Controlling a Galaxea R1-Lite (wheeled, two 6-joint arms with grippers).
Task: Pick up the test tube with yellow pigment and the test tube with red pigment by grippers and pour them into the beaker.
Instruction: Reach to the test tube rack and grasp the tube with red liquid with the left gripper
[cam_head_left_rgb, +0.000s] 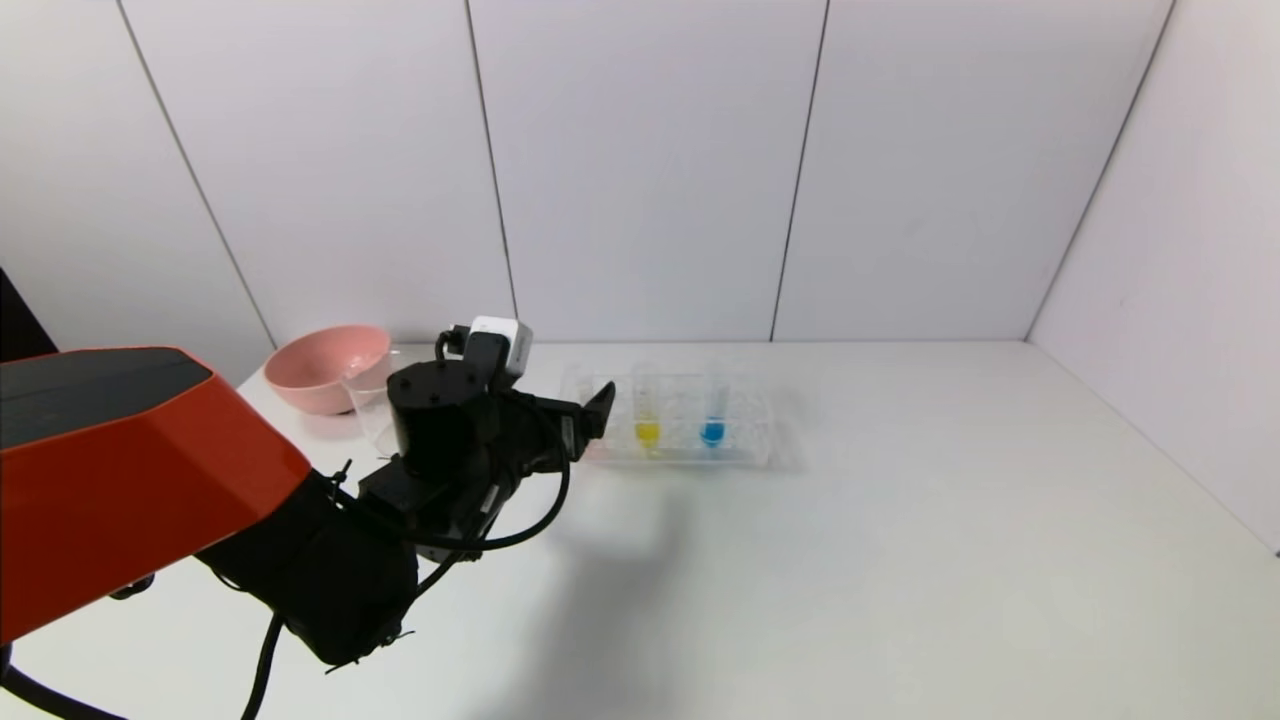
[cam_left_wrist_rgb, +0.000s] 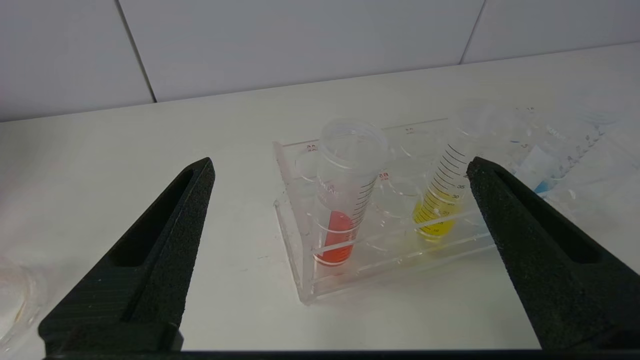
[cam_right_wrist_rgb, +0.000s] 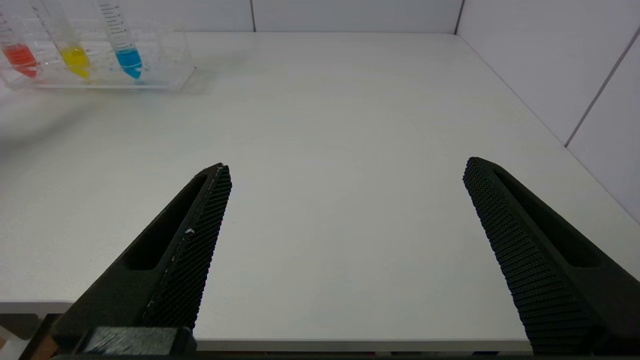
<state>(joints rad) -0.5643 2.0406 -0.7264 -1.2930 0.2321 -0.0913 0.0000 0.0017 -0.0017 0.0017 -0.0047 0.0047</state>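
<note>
The test tube with red pigment (cam_left_wrist_rgb: 345, 200) stands upright at the end of a clear rack (cam_left_wrist_rgb: 300, 260). The test tube with yellow pigment (cam_left_wrist_rgb: 442, 200) stands two holes along from it. My left gripper (cam_left_wrist_rgb: 341, 164) is open, wide and empty, a little short of the rack and facing the red tube. In the head view the left gripper (cam_head_left_rgb: 598, 408) hides the red tube, while the yellow tube (cam_head_left_rgb: 647, 425) shows. The clear beaker (cam_head_left_rgb: 372, 405) stands behind that arm, beside the pink bowl. My right gripper (cam_right_wrist_rgb: 345, 167) is open and empty over the table's near edge, far from the yellow tube (cam_right_wrist_rgb: 75, 57) and red tube (cam_right_wrist_rgb: 20, 55).
A blue-tipped tube (cam_head_left_rgb: 712, 428) stands in the rack (cam_head_left_rgb: 740, 440) to the right of the yellow one. A pink bowl (cam_head_left_rgb: 325, 365) sits at the back left against the wall. White wall panels bound the table at the back and right.
</note>
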